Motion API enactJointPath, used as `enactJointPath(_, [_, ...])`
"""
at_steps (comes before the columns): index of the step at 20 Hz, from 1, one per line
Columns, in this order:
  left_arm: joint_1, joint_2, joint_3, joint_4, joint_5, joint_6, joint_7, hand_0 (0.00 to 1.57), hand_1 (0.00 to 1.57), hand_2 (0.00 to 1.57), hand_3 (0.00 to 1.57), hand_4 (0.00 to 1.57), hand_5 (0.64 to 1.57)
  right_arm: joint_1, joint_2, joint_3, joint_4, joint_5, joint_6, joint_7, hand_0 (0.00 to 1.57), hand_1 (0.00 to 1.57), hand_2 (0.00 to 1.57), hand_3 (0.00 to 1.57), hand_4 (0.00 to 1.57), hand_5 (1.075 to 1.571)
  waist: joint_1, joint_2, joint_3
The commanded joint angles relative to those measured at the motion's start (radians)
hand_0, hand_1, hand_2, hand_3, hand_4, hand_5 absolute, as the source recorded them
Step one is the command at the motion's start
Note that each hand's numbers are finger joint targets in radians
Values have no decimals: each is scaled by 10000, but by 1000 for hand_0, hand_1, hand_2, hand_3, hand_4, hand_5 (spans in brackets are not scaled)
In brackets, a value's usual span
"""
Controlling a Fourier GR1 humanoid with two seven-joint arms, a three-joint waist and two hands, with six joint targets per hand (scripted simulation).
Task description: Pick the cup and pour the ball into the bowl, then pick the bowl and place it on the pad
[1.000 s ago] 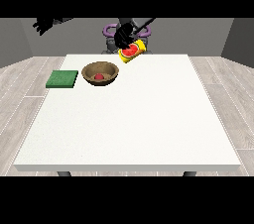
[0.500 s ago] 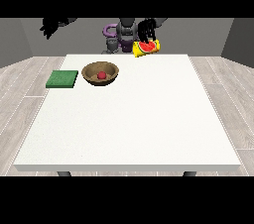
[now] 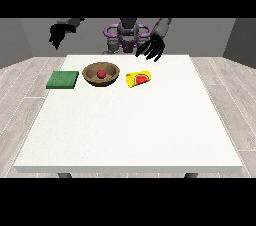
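Item: cup (image 3: 139, 78), yellow with a red watermelon picture on its side. Lay on its side on the worktop (image 3: 130, 135), just right of the bowl, released and touched by nothing.

Item: ball (image 3: 101, 74), red. Sat inside the bowl; the pour judged done.

Item: bowl (image 3: 101, 74), brown, upright, in the far part of the worktop between cup and pad.

Item: pad (image 3: 63, 79), green, flat, just left of the bowl and apart from it.

Item: robot hand at the view's right (image 3: 152, 46). Hung above the far edge beyond the cup, fingers spread and pointing down, holding nothing.

Item: robot hand at the view's left (image 3: 58, 35). Raised beyond the far left corner, well apart from all the things; fingers hung relaxed, holding nothing.

Step in hand, as judged: picking the bowl. Advice: take it at the rim on one side, keep it level so the ball does not roll out, lift clear of the worktop before carrying it left, and set it down centred on the pad.
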Motion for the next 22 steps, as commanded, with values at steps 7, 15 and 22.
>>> enactJointPath(7, [2620, -231, 234, -2176, 6347, -1632, -4800, 0, 0, 0, 0, 903, 1453, -430, 537, 107, -199, 517, -1144, -423, 0, 0, 0, 0, 513, 1566, 803, 1282, 161])
enactJointPath(15, [3037, 128, 476, -2439, 6816, -2751, -5042, 0, 0, 0, 0, 922, 1444, -383, 1194, 493, 2147, 1258, -1105, -2711, 0, 0, 0, 0, 506, 1570, 749, 1320, 194])
enactJointPath(22, [3208, 550, 347, -3626, 6561, -3071, -4297, 0, 0, 0, 0, 945, 1433, -436, 1072, 272, 4456, 1329, -606, -4397, 0, 0, 0, 0, 404, 1570, 1043, 1227, 201])
